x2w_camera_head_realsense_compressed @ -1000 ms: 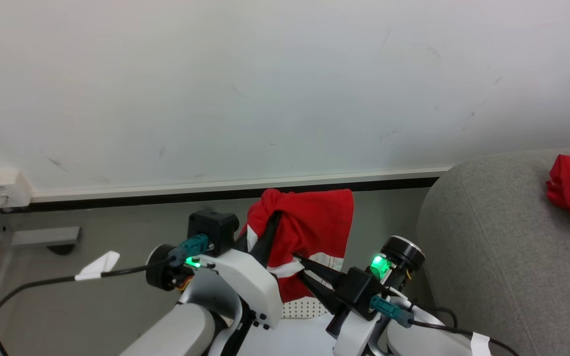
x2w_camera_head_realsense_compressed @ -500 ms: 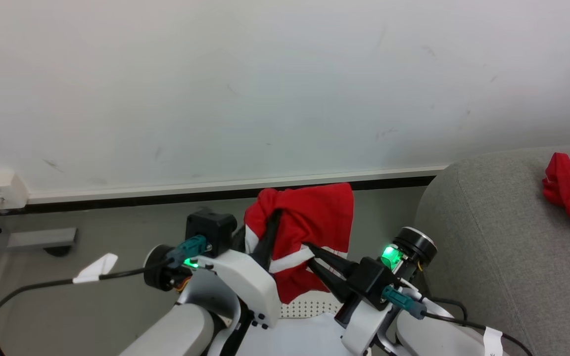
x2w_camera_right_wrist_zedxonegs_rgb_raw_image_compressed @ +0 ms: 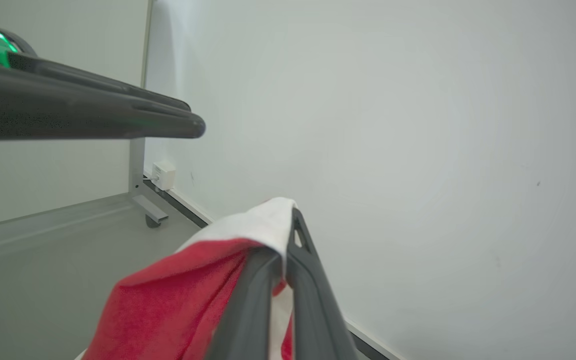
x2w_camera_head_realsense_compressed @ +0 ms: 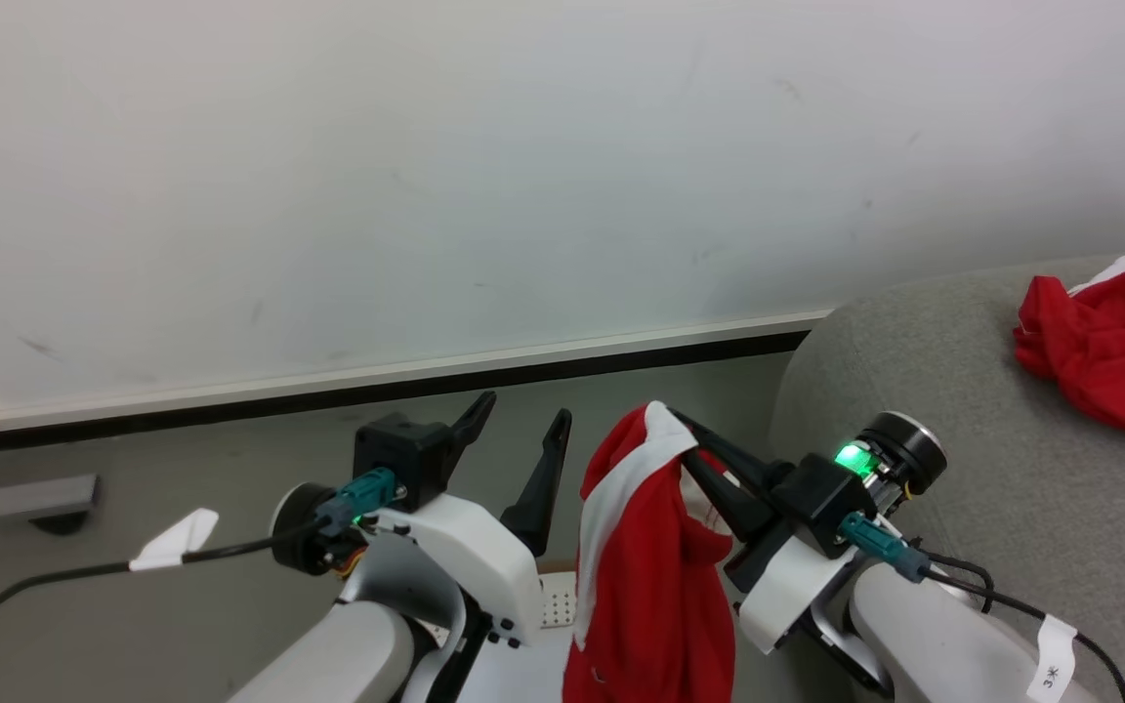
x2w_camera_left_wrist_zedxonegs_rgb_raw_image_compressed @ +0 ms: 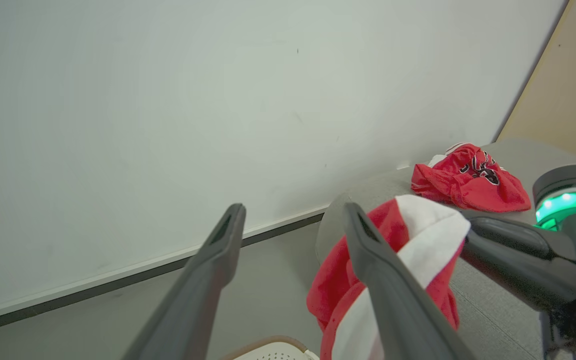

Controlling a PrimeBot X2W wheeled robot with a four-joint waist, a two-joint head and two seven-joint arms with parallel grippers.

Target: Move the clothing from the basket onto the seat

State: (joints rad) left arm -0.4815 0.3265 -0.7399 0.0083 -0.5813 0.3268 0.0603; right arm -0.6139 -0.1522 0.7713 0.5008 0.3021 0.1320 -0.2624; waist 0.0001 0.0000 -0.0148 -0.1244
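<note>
Two pieces of clothing: a held garment (x2w_camera_head_realsense_compressed: pixel 643 576) in the air just left of the seat (x2w_camera_head_realsense_compressed: pixel 963 488), and a crumpled garment (x2w_camera_head_realsense_compressed: pixel 1095 342) lying on the seat's top.
Right claw (x2w_camera_head_realsense_compressed: pixel 677 422): pinched narrow on the held garment's white trim, at the seat's left edge, fingers pointing away from the seat.
Held garment: red with a white stripe, draping down from the pinch and running out of the head view's bottom edge.
Left claw (x2w_camera_head_realsense_compressed: pixel 523 410): spread wide with nothing between its fingers, farther left of the seat than the right claw, apart from the cloth.
Basket (x2w_camera_head_realsense_compressed: pixel 553 598): cream holed wall with a brown rim, low beside the seat's left side, below both claws, mostly hidden by the arms and the hanging cloth.
Crumpled garment: red with white panels and a dark logo, resting on the grey fabric toward the wall (x2w_camera_head_realsense_compressed: pixel 426 195).
Wall: pale, behind the seat, a dark strip along its foot.
</note>
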